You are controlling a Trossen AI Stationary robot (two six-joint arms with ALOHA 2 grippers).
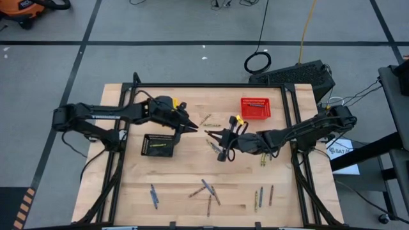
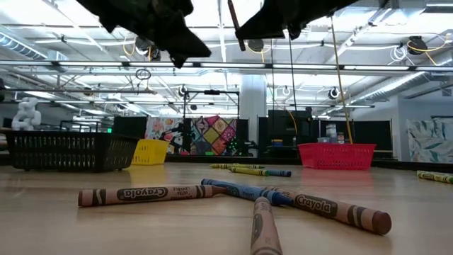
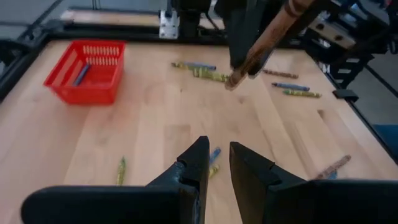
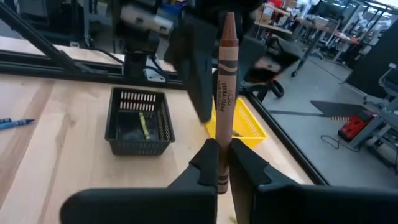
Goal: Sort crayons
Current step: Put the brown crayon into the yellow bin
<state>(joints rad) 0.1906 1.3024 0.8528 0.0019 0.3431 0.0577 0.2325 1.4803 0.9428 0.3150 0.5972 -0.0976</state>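
From above, my right gripper sits over the middle of the surface, arm stretched in low from the right edge, and my left gripper reaches in from the left, just past the black basket. The two tips are near each other but apart. The red basket stands at the far side. Loose crayons lie scattered along the near edge and to my right.

Level with the surface, both arms hang overhead. A thin stick, the brown crayon I carry, stands nearly upright between them. A yellow basket shows beyond the black one.

From my left wrist, my own fingers stand slightly apart with nothing between them. The brown crayon hangs ahead of them, slanting, its upper end toward me.

From my right wrist, my fingers are clamped on the brown crayon's lower end; its long axis runs straight up and away from them. The left arm's dark finger is just behind it, with the black basket and yellow basket beyond.

I judge this a handover: the free length points toward my left fingers, which must close across it.
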